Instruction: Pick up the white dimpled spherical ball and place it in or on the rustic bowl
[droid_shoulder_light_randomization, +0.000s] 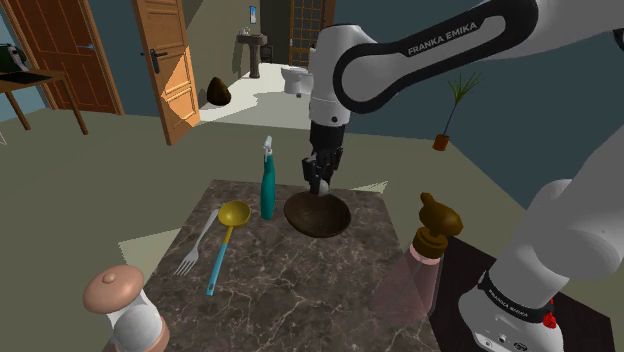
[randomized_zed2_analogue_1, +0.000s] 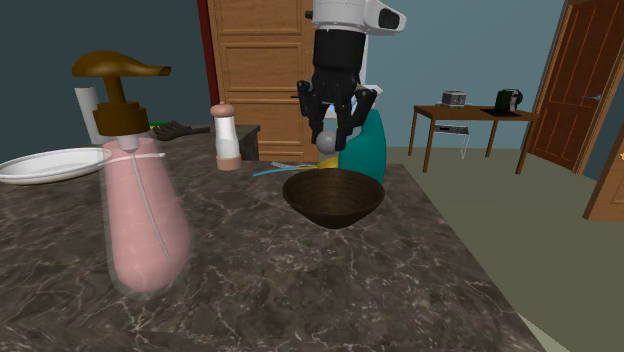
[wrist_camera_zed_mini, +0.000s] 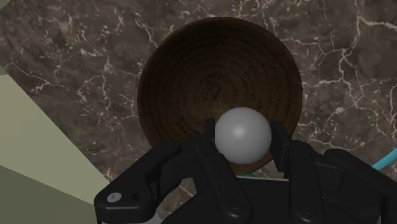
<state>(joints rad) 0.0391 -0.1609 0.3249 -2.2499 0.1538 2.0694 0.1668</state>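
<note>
A plain pale grey ball (wrist_camera_zed_mini: 242, 134) sits clasped between my black fingers, with my gripper (wrist_camera_zed_mini: 243, 137) shut on it. Straight beneath it lies the dark brown ribbed bowl (wrist_camera_zed_mini: 191, 76) on the marble table. From the shoulder view the gripper (droid_shoulder_light_randomization: 319, 184) hangs just above the bowl (droid_shoulder_light_randomization: 318, 216), holding the ball (droid_shoulder_light_randomization: 318, 183) over its far rim. The second exterior view has the ball (randomized_zed2_analogue_1: 328, 141) held in the gripper (randomized_zed2_analogue_1: 330, 143), a short way above the bowl (randomized_zed2_analogue_1: 333, 196).
A teal spray bottle (droid_shoulder_light_randomization: 267, 185) stands close beside the bowl. A yellow-headed spoon (droid_shoulder_light_randomization: 226, 238) and a fork (droid_shoulder_light_randomization: 195, 246) lie further along the table (droid_shoulder_light_randomization: 300, 290). A pepper mill (droid_shoulder_light_randomization: 128, 306) and a pink soap dispenser (droid_shoulder_light_randomization: 428, 250) stand near the front edge. A white plate (randomized_zed2_analogue_1: 45, 164) rests on the table.
</note>
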